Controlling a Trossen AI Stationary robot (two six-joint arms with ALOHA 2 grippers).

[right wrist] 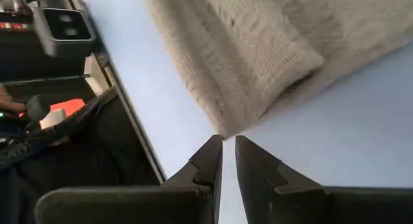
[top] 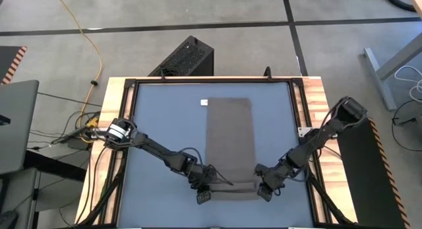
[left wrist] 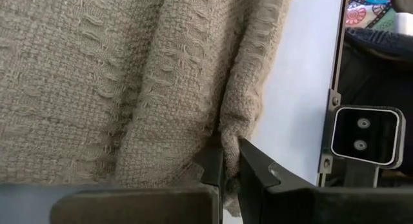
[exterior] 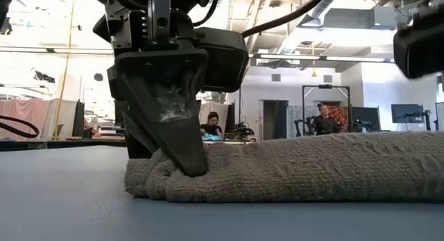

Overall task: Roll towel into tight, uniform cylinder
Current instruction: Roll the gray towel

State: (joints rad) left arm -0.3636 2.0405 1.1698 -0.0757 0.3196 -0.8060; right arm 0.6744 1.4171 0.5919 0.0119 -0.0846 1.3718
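The taupe towel (top: pixel 229 133) lies lengthwise on the blue-grey table, its white tag (top: pixel 204 102) at the far left corner. Its near end is turned over into a low thick roll (exterior: pixel 312 168) that rests on the table. My left gripper (top: pixel 204 191) is at the roll's left end, shut on cloth (left wrist: pixel 230 175). My right gripper (top: pixel 264 189) is at the roll's right end, raised a little off the table. Its fingers (right wrist: pixel 229 146) stand narrowly apart with nothing between them, just short of the towel's corner (right wrist: pixel 226 124). My left gripper pinches the left end of the rolled-over near part (left wrist: pixel 233 146) between its two fingers. The fingers (exterior: pixel 182 154) slant down from above onto the top of the roll's end. The roll stays on the table with its end bunched around the fingertips.
A wooden and black frame (top: pixel 125 123) borders the table on the left and right. A black box (top: pixel 188 57) stands on the floor beyond the far edge. A small camera block (left wrist: pixel 361 137) sits at the table's edge. Seated people (exterior: pixel 211 123) show far off in the room.
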